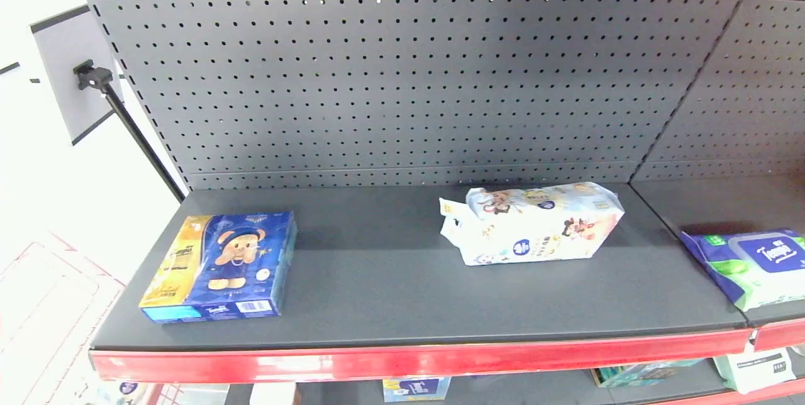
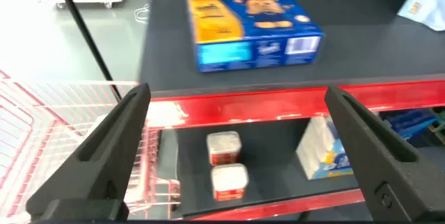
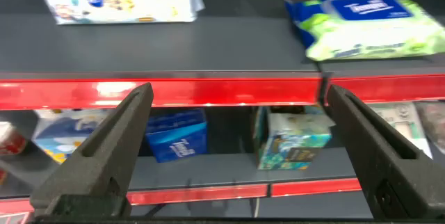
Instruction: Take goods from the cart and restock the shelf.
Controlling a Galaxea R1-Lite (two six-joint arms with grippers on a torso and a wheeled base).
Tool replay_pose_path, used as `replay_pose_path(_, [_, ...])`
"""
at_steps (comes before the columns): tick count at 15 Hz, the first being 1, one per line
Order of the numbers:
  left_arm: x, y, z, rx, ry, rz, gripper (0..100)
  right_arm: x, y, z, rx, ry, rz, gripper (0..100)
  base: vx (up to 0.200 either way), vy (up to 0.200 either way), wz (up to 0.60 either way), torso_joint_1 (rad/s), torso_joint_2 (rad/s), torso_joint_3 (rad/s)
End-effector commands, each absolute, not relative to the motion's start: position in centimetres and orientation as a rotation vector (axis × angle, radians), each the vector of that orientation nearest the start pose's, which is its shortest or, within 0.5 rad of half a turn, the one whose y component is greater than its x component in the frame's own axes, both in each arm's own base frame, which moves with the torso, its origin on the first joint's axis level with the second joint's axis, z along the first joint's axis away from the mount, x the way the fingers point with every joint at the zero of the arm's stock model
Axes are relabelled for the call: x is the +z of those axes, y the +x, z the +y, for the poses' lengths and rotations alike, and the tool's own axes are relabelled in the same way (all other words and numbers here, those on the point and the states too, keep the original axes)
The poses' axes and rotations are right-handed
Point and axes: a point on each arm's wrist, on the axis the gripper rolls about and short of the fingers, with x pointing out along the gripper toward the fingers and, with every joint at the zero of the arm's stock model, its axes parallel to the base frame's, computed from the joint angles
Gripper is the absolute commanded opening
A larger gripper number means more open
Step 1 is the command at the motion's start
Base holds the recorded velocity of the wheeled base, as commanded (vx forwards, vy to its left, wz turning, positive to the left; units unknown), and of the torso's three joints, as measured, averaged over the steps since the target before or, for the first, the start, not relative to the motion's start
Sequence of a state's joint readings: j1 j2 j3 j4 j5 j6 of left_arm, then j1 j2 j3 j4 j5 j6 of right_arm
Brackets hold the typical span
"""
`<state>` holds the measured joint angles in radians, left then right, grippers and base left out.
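**Three goods on the upper shelf, both grippers empty**

You have one blue bear box (image 1: 220, 266) at the left of the shelf (image 1: 377, 279), one white patterned pack (image 1: 531, 222) right of middle, and one blue-green wipes pack (image 1: 748, 263) in the next bay to the right, all well apart. Your left gripper (image 2: 236, 154) and right gripper (image 3: 236, 154) hang before the shelf's red edge, fingers spread wide, holding nothing. The wire cart (image 1: 38, 304) sits low at the left.

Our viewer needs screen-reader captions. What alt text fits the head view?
A dark shelf with a red front edge holds a blue box with a cartoon bear at the left and a white soft pack right of centre. A blue wipes pack lies on the next section to the right.
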<state>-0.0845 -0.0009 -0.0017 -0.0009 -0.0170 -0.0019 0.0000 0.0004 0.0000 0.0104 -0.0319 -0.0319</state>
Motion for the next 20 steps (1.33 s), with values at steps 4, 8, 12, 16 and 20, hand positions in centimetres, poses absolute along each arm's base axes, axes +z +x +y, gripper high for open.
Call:
replay_pose_path(4, [7.61, -2.29, 0.16, -0.101, -0.003, -0.003, 100, 7.44, -2.27, -0.07, -0.032, -0.032, 0.013, 100, 0.0, 0.2, 0.0, 0.0, 0.0, 0.002])
replay_pose_path(8, [7.61, -2.29, 0.16, -0.101, -0.003, -0.003, 100, 7.44, -2.28, -0.07, -0.032, -0.032, 0.011, 100, 0.0, 0.2, 0.0, 0.002, 0.0, 0.005])
replay_pose_path(12, [7.61, -2.29, 0.16, -0.101, -0.003, -0.003, 100, 7.44, -2.28, -0.07, -0.032, -0.032, 0.011, 100, 0.0, 0.2, 0.0, 0.001, 0.0, 0.002])
replay_pose_path(16, [7.61, -2.29, 0.16, -0.101, -0.003, -0.003, 100, 7.44, -2.28, -0.07, -0.032, -0.032, 0.011, 100, 0.0, 0.2, 0.0, 0.006, 0.01, 0.001])
replay_pose_path(20, [7.61, -2.29, 0.16, -0.101, -0.005, -0.003, 100, 7.44, -2.28, -0.07, -0.032, -0.032, 0.011, 100, 0.0, 0.05, 0.0, -0.001, 0.0, 0.001])
